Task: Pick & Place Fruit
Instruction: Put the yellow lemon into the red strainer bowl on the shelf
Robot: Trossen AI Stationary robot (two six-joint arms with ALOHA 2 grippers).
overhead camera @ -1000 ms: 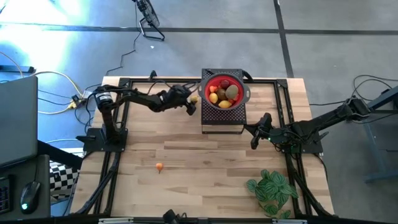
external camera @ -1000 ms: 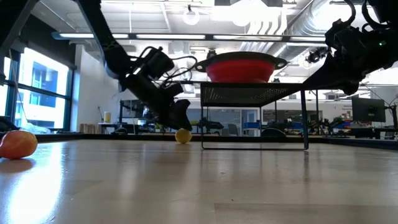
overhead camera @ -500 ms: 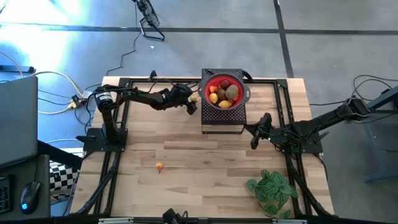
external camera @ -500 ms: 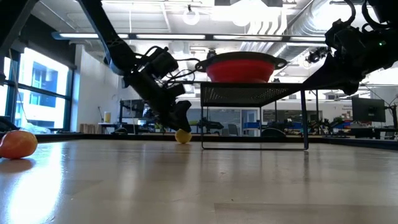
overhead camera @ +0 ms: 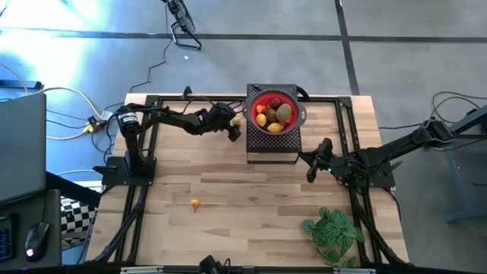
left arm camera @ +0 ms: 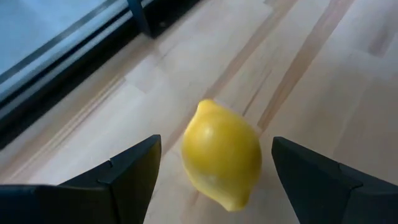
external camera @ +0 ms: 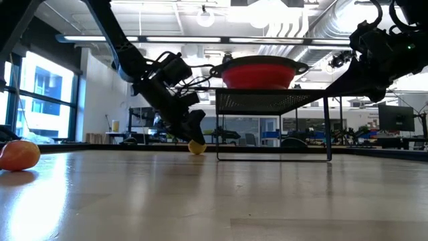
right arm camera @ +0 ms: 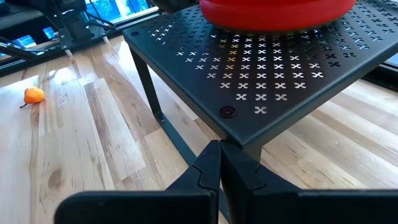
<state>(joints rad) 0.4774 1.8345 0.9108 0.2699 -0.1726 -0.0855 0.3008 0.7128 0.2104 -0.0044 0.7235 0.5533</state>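
Left end effector (left arm camera: 211, 171), fingers spread, straddles the small yellow plastic lemon (left arm camera: 221, 154) on the wooden tabletop (left arm camera: 336, 93); long axis runs roughly along the fingers.

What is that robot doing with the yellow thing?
The left gripper is down at the wooden table with its open fingers on either side of a small yellow lemon, not squeezing it yet. Next to it, a red bowl already full of little fruits sits on a black metal stand. A small orange fruit lies alone on the table. The right gripper waits, shut, near the stand.
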